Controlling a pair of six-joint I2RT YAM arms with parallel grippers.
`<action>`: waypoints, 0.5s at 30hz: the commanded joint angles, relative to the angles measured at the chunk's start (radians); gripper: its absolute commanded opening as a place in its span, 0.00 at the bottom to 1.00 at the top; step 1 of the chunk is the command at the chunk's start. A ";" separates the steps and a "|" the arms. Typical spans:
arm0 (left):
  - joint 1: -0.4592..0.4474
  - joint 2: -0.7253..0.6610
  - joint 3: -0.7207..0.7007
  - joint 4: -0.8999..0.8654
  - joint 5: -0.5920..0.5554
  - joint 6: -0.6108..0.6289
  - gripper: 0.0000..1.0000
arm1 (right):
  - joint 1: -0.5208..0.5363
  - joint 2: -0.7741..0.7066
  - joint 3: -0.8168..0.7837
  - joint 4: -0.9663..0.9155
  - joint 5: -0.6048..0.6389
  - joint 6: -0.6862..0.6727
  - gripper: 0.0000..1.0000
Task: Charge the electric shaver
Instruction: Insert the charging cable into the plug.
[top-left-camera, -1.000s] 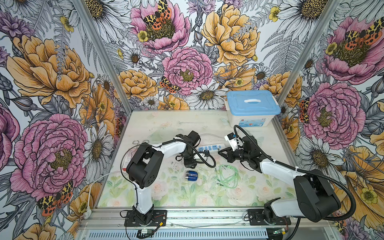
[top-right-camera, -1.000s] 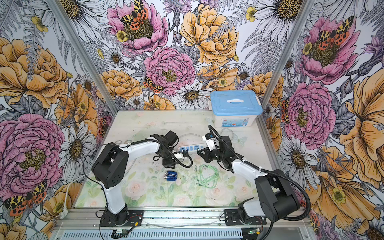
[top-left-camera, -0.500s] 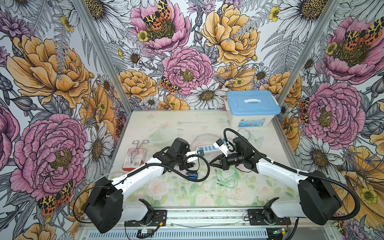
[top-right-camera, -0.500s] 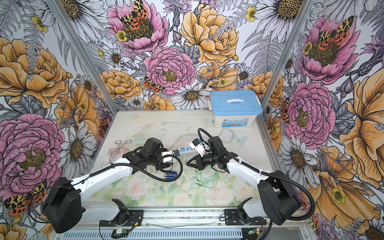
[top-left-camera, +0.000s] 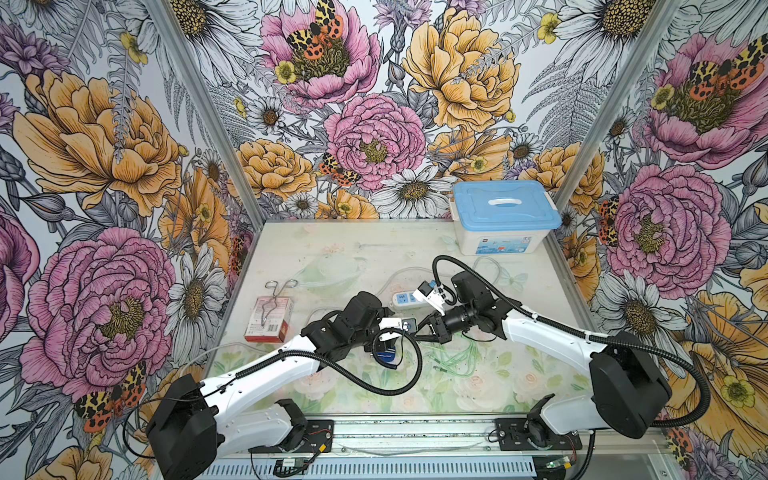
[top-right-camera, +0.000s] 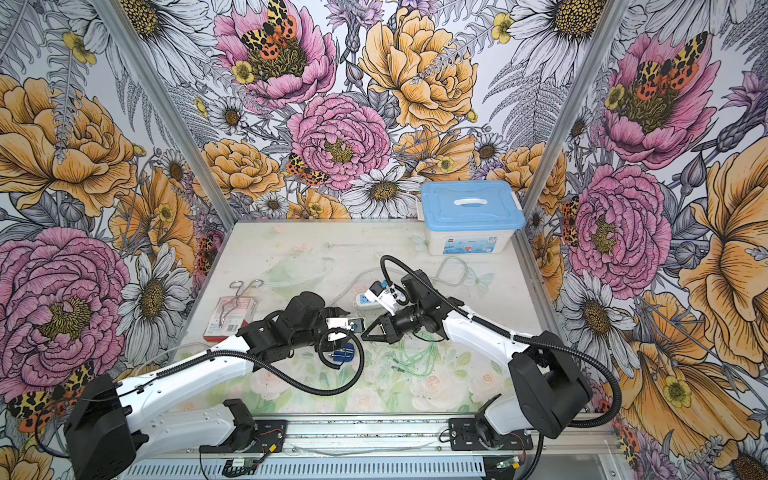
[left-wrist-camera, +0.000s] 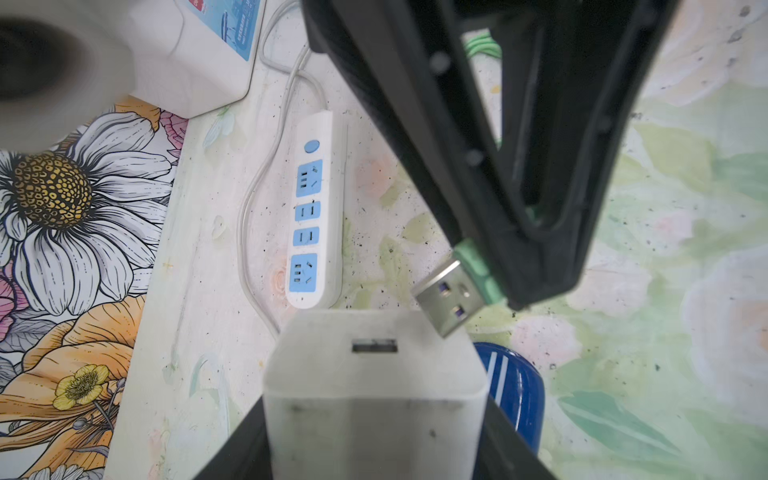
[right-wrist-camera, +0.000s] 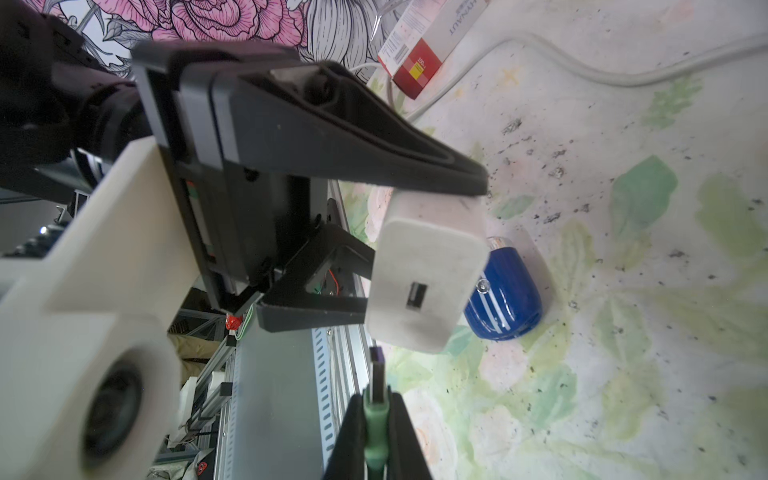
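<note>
Your left gripper (right-wrist-camera: 422, 251) is clamped on the white cube-shaped plastic charger (left-wrist-camera: 374, 395), and the charger's USB socket faces your right gripper (left-wrist-camera: 532, 266). The right gripper is pinched tight on the green collar of a silver metal USB plug (left-wrist-camera: 451, 297). The plug's tip sits close beside the socket, tilted and off to one side, not in it. The small dark blue rounded electric shaver (right-wrist-camera: 507, 299) lies on the pale floral tabletop (left-wrist-camera: 665, 291) just beneath the charger (pale stripes showing). The white-and-blue plastic power strip (left-wrist-camera: 316, 216) lies farther back, sockets up.
</note>
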 joint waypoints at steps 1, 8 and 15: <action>-0.021 -0.018 0.017 -0.012 -0.029 0.024 0.00 | 0.002 0.000 0.036 -0.031 0.006 -0.041 0.00; -0.032 -0.008 0.047 -0.048 -0.009 0.018 0.00 | 0.002 0.017 0.040 -0.049 0.043 -0.069 0.00; -0.027 -0.018 0.068 -0.056 0.016 0.008 0.00 | 0.004 0.035 0.064 -0.057 0.061 -0.081 0.00</action>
